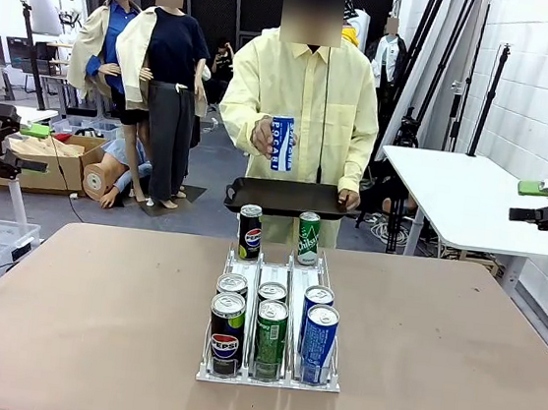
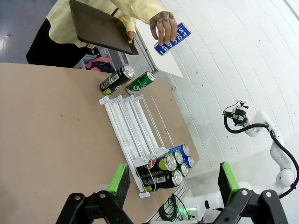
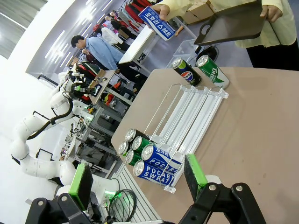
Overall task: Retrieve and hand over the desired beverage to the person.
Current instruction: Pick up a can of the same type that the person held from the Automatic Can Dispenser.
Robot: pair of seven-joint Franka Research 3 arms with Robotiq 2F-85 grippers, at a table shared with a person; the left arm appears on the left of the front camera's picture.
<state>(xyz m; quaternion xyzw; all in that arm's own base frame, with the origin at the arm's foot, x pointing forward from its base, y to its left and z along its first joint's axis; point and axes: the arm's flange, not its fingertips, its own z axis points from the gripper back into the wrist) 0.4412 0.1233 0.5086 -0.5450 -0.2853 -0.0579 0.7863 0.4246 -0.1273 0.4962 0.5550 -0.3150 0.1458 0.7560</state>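
Note:
The person (image 1: pixel 307 90) stands at the far side, holding up a blue Pocari can (image 1: pixel 281 143) (image 2: pixel 172 39) (image 3: pixel 156 18) in one hand and a black tray (image 1: pixel 285 197) in the other. On the table a white wire rack (image 1: pixel 282 265) holds several cans. Two blue Pocari cans (image 1: pixel 319 339) fill its right lane at the front, beside green cans (image 1: pixel 270 331) and Pepsi cans (image 1: pixel 226 333). My left gripper (image 1: pixel 35 146) (image 2: pixel 174 182) hovers open at the far left, away from the rack. Far to the right, my right gripper (image 1: pixel 527 201) (image 3: pixel 138 182) is open too.
A black Pepsi can (image 1: pixel 249 232) and a green can (image 1: pixel 308 238) stand at the rack's far end. A white side table (image 1: pixel 453 196) stands behind on the right. Bare tabletop (image 1: pixel 76 291) lies on both sides of the rack.

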